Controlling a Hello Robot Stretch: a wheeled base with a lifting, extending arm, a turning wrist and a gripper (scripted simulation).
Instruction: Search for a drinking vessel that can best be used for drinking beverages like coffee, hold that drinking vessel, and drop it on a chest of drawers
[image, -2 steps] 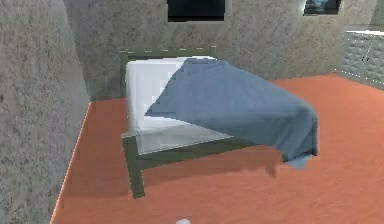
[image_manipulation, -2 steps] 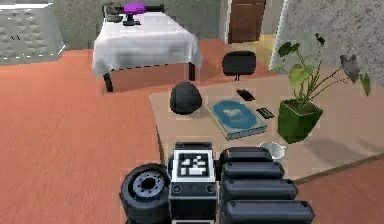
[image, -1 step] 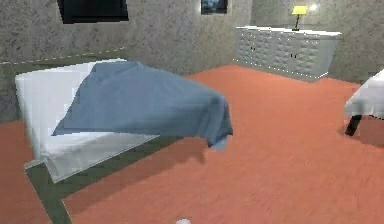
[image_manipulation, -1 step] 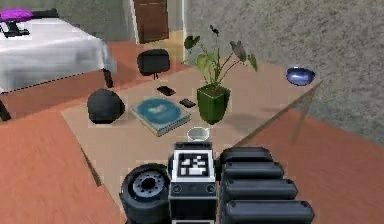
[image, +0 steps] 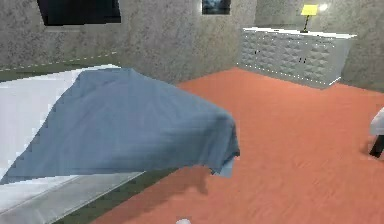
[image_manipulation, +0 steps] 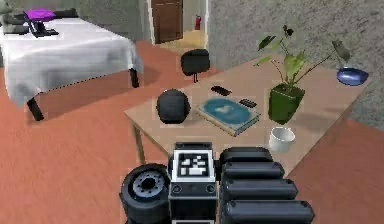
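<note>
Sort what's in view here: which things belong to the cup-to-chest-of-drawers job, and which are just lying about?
Belongs to the job:
white cup, beside the potted plant
white chest of drawers, against the far wall

Just lying about:
potted plant
blue bowl
blue book
dark round object
yellow lamp on the chest
bed with blue blanket

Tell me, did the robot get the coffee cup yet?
Done: the white cup looks found, standing on the table beside the potted plant. In hand: going for it; not lifted yet. Left: grab it, carry it to the white chest of drawers, and drop it there.
</note>
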